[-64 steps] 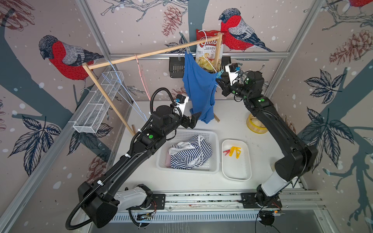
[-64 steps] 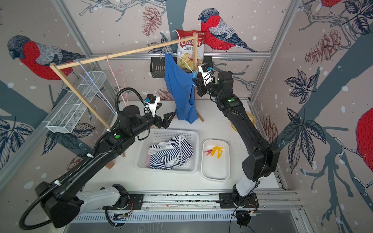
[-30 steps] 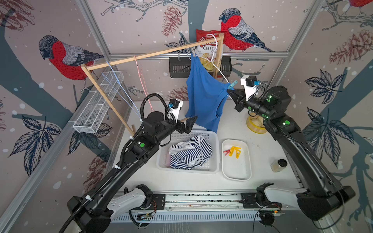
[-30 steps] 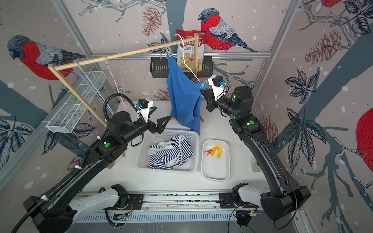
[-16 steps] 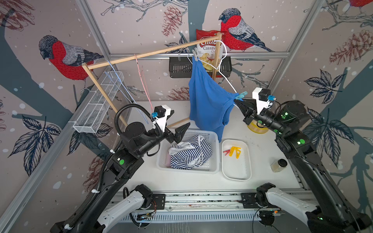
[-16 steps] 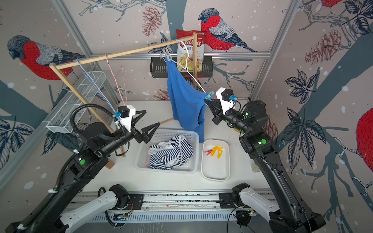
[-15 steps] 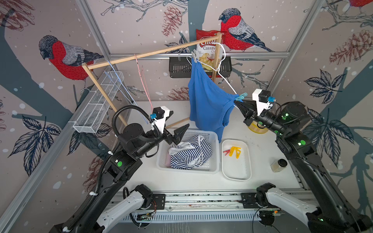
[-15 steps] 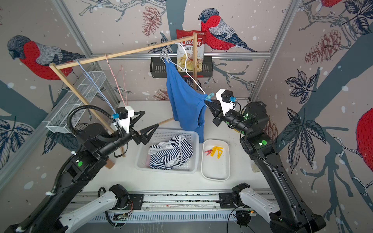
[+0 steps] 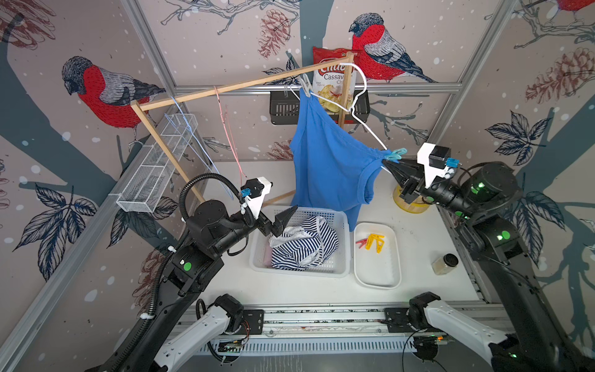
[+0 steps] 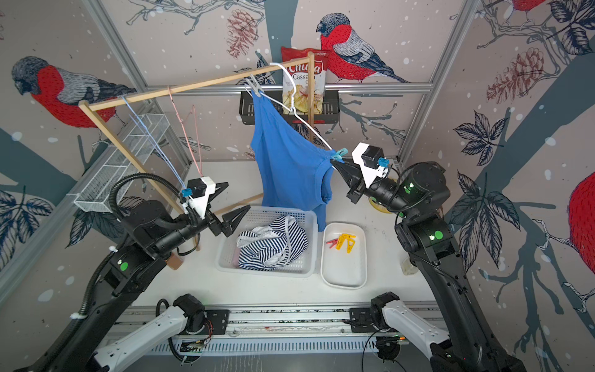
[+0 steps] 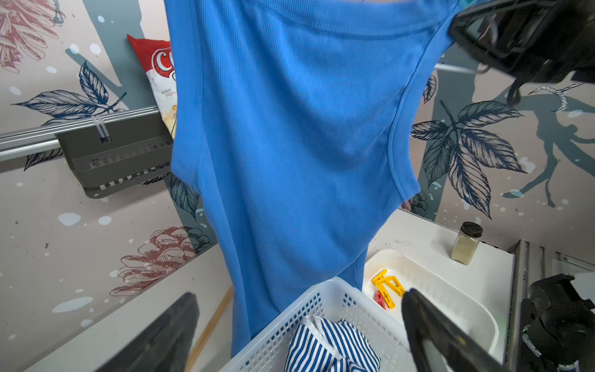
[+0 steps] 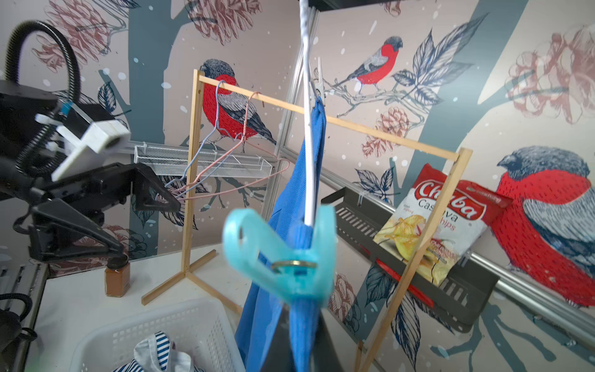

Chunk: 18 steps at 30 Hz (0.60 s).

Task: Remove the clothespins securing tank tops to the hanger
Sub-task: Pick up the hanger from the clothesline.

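One teal plastic clothespin (image 9: 395, 155) is clamping the bright blue cloth tank top (image 9: 325, 161); the right gripper (image 9: 384, 162) is pinching that tank top beside it; the left gripper (image 10: 236, 195) is gaping wide.

— What covers the walls (image 9: 225, 42)?
— Pale wallpaper on every side, printed with red-breasted bullfinches (image 9: 106, 90), pine cones (image 9: 273, 32), dark leaves (image 9: 518, 138) and grey-blue branches (image 9: 307, 22).
— Any framing?
— Aluminium posts (image 9: 151, 43) in the back corners, with a rail (image 9: 418, 86) between them.
— Fittings?
— A black slotted shelf (image 9: 283, 111) on that rail and a white wire basket (image 9: 151, 174) on the side wall. The surface (image 9: 418, 244) is white and evenly lit.
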Each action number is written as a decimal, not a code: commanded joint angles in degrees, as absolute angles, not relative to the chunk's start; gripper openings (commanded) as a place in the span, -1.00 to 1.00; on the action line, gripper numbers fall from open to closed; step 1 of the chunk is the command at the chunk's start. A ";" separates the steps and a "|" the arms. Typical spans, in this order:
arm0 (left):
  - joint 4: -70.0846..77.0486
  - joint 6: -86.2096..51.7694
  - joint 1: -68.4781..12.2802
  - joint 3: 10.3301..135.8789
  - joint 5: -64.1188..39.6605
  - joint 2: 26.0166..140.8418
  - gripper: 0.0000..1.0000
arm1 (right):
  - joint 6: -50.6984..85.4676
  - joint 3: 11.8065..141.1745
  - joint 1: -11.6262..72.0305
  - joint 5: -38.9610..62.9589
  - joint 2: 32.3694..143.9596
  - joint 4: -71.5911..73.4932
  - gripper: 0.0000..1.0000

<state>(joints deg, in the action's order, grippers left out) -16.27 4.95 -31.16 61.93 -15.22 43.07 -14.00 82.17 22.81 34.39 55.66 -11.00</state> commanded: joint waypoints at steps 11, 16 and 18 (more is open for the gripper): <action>-15.68 7.23 -26.72 62.21 -18.46 42.11 0.94 | -11.77 92.57 22.76 43.59 58.46 -5.53 -1.00; -17.47 8.16 -26.06 62.01 -17.79 42.32 0.94 | -10.88 90.45 22.68 43.22 56.17 -5.35 -1.00; -17.47 8.26 -25.60 61.63 -18.01 42.54 0.94 | -11.16 90.33 22.68 43.33 55.99 -6.62 -1.00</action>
